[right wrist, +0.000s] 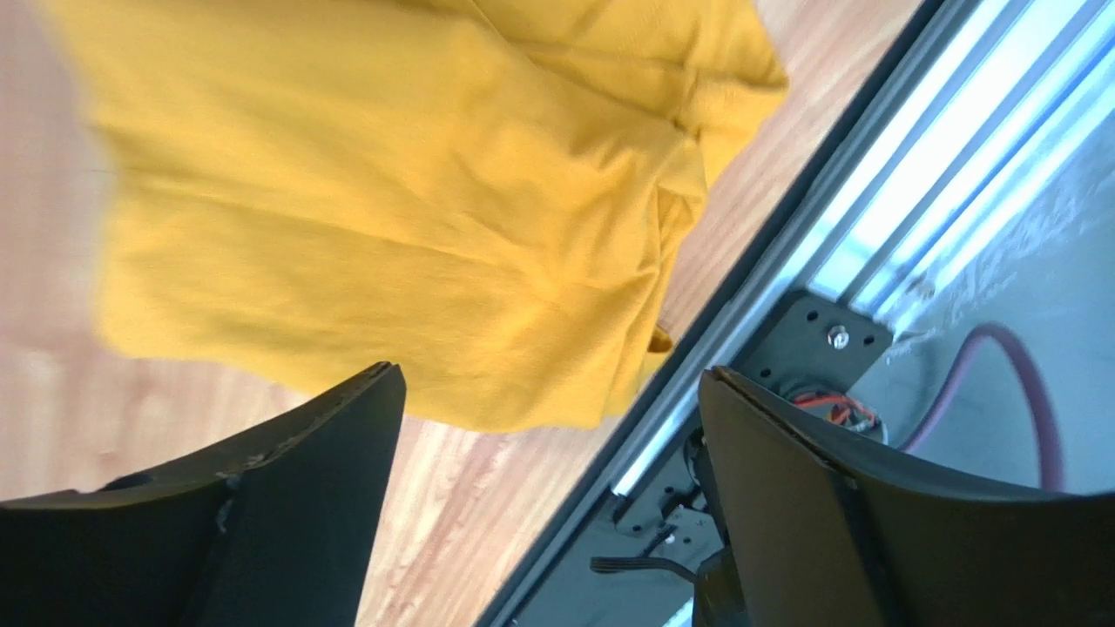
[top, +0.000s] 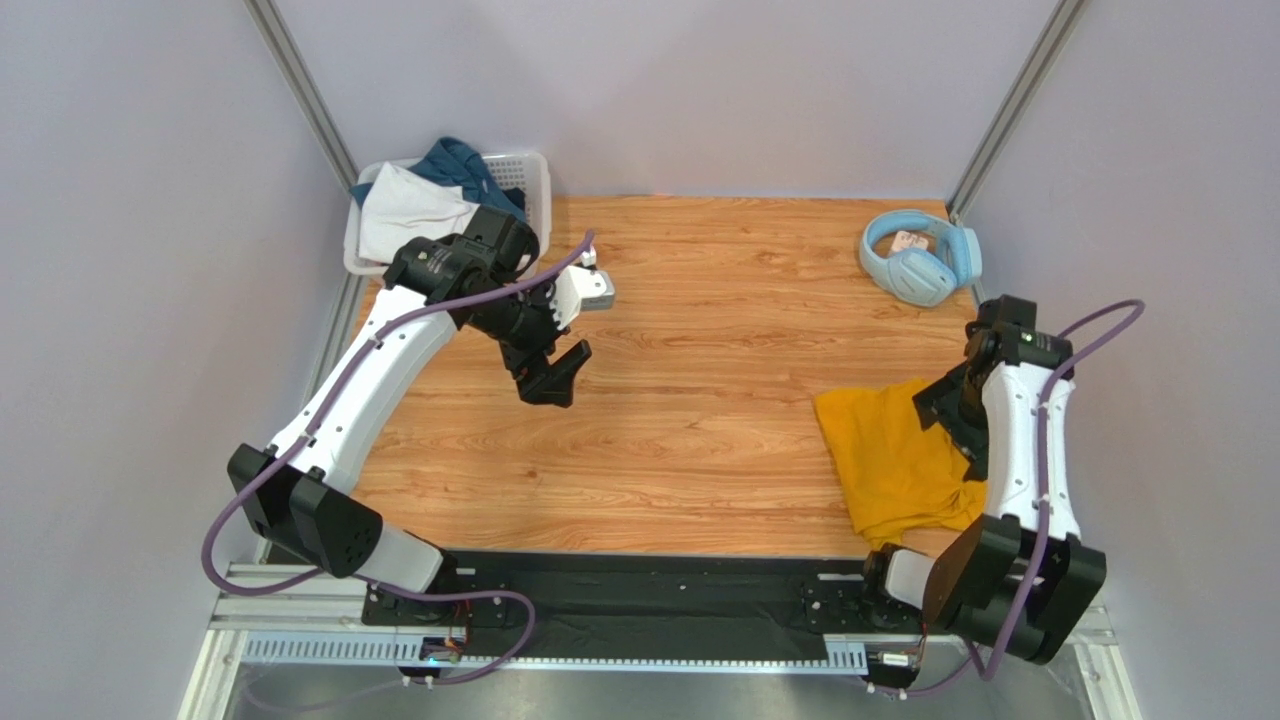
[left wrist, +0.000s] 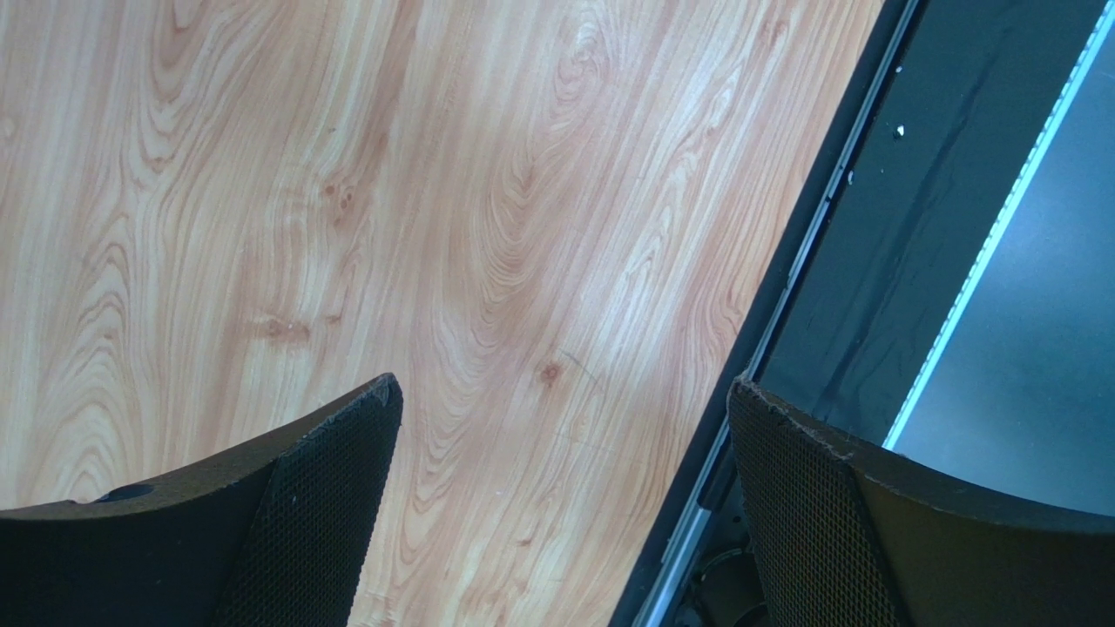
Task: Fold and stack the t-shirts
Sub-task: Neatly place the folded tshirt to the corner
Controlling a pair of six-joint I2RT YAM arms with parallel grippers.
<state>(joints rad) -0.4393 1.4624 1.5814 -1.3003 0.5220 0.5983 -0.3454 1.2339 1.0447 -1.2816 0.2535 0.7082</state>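
A mustard-yellow t-shirt (top: 894,458) lies folded and a bit rumpled on the wooden table near the front right edge. In the right wrist view this yellow t-shirt (right wrist: 393,196) lies below and ahead of the fingers, with nothing between them. My right gripper (top: 947,405) (right wrist: 550,392) hovers over the shirt's right side, open. A white t-shirt (top: 406,210) and a dark teal garment (top: 458,162) sit heaped in the basket. My left gripper (top: 553,375) (left wrist: 563,399) hangs open over bare wood left of centre, holding nothing.
The white lattice basket (top: 529,162) stands at the back left corner. Light-blue headphones (top: 920,255) lie at the back right. The table's front edge with its black rail (left wrist: 812,261) runs under the left gripper's view. Grey walls close in the sides and back.
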